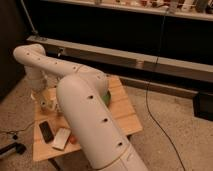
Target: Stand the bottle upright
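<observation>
A whitish, elongated bottle [61, 138] lies on its side near the front left of the wooden table [125, 117], next to a black phone-like slab [46, 131]. My white arm [85, 107] crosses the table, bends at an elbow at the far left and comes down to the gripper [42, 98] over the table's back left corner. The gripper is well behind the bottle and apart from it. An orange-red object [74, 139] peeks out from under my arm beside the bottle.
A green object [106, 97] shows behind my arm at the table's middle. A black cable [155, 75] hangs down to the floor on the right. A dark shelf unit [125, 35] runs behind the table.
</observation>
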Controlling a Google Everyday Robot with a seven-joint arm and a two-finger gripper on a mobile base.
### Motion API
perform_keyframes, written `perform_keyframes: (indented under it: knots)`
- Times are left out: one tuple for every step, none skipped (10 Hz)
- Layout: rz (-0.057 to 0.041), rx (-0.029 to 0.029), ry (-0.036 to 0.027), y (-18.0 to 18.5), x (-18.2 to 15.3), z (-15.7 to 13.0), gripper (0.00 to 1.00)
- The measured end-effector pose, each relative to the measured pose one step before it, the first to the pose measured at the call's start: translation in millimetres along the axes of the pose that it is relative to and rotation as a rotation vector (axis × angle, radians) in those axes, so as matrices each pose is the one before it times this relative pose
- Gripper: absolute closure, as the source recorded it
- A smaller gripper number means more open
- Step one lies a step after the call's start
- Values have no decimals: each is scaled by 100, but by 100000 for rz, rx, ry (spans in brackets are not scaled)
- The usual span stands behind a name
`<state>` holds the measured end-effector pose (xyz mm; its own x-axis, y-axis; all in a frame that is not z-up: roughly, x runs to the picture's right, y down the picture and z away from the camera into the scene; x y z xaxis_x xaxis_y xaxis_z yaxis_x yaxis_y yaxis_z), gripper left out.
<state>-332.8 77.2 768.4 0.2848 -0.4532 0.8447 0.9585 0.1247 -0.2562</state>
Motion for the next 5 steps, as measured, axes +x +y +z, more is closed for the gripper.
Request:
perform_keyframes:
  knots:
    - [13,630,-384,-116,-13,-155,96]
    - [-49,841,-463,-126,-12,-225,94]
    - [-303,1344,-720,-186,-50,-335,91]
    - [-369,1204,-495,-143,-28,-261,81]
    - [-221,812,-374,-33,-50,-276,70]
